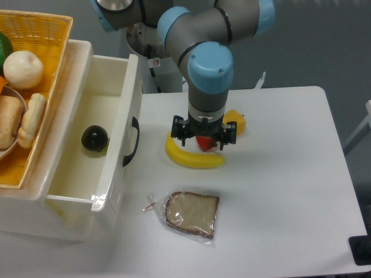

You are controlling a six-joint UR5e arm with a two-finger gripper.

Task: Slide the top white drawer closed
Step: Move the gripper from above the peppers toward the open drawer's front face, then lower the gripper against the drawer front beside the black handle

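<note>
The top white drawer (110, 81) stands pulled out to the right at the left of the table. Its front panel carries a black curved handle (134, 142). A dark round fruit (94, 138) lies inside it. My gripper (204, 138) points straight down over the table, about a hand's width to the right of the handle. It hangs above a red object (207, 145) and the banana (191, 159). Its fingers show below the wrist, and they are wide open.
A yellow wicker basket (40, 29) with bread rolls and fruit sits on top of the drawer unit. An orange object (238, 123) lies behind the gripper. A bagged slice of bread (192, 213) lies near the front of the white table (290, 174).
</note>
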